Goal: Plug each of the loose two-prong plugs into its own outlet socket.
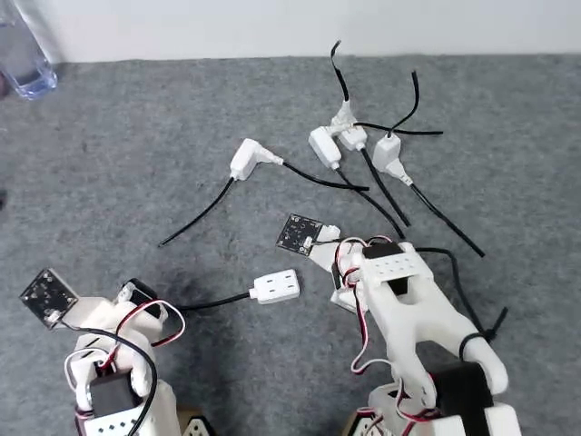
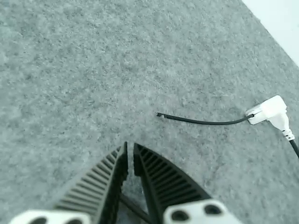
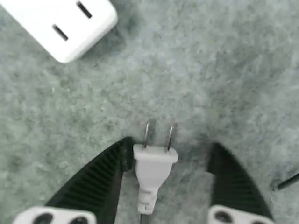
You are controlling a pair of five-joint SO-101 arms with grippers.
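A: Status of left hand (image 2: 130, 150)?
B: Fingers were pressed together, gripping nothing, low over the grey tabletop (image 2: 93, 70).
A: Socket?
B: The outlet socket (image 1: 277, 287) lay mid-tabletop, near the right hand (image 3: 171, 144). That hand was spread around a two-prong plug (image 3: 153, 163), which touched one finger. Other plugs (image 1: 324, 145) lay farther back.

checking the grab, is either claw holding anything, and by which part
Nothing is held. The right claw stands open around the plug without clamping it; the left claw is shut, empty.
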